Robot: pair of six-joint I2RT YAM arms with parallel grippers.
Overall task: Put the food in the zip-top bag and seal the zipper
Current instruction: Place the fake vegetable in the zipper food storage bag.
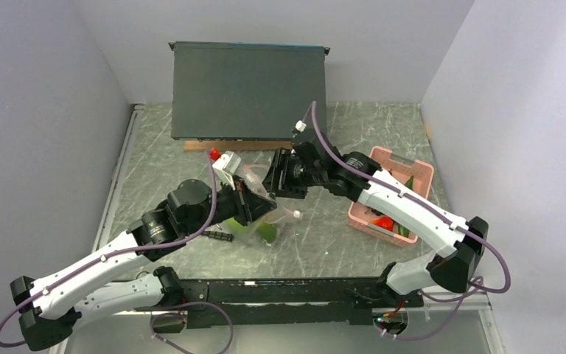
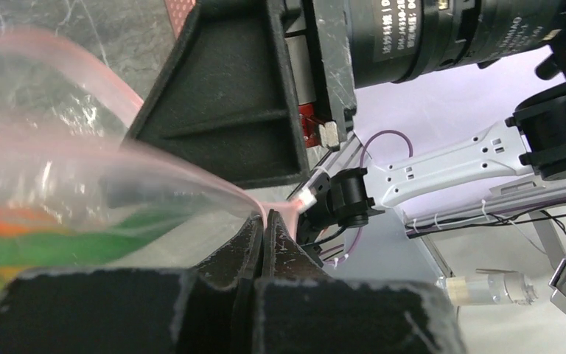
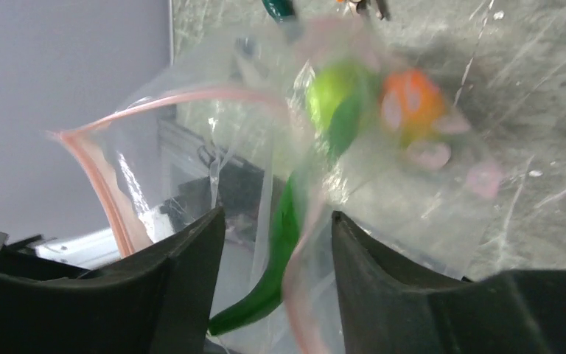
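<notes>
Left gripper (image 2: 264, 225) is clamped shut on one corner of the zipper (image 2: 278, 210) and holds the zip-top bag (image 3: 214, 147) up off the table (image 1: 324, 247), mouth gaping, not sealed. Black-handled tool (image 1: 219, 237) lies just left of the bag on the near side.

Inside the bag are the cucumber (image 3: 284, 236), the lime-green fruit (image 3: 337, 92) and the orange-yellow piece (image 3: 413, 99). The cucumber runs lengthwise from the mouth down toward the fruit, so its upper end looks close to the opening. Cannot tell if it is fully past the strip.

Right gripper (image 3: 276, 221) sits just beyond the bag's mouth, jaws apart. Film and the cucumber's end show in the gap, but nothing looks pinched.

Pink basket (image 1: 413, 166) stands well right of the bag, beside the right arm's forearm. A red chili (image 1: 383, 221) and some green pieces are in it, so food is left to move.

Dark panel (image 1: 250, 88) stands far behind the bag.

Key relation: the remaining food lies right of the bag and away from the left gripper, so the right arm is nearer and free to take it. Zipper's long axis runs from the pinched corner across toward the right gripper. Sealing likely needs that gripper on the strip's free end, with the cucumber clear first.
</notes>
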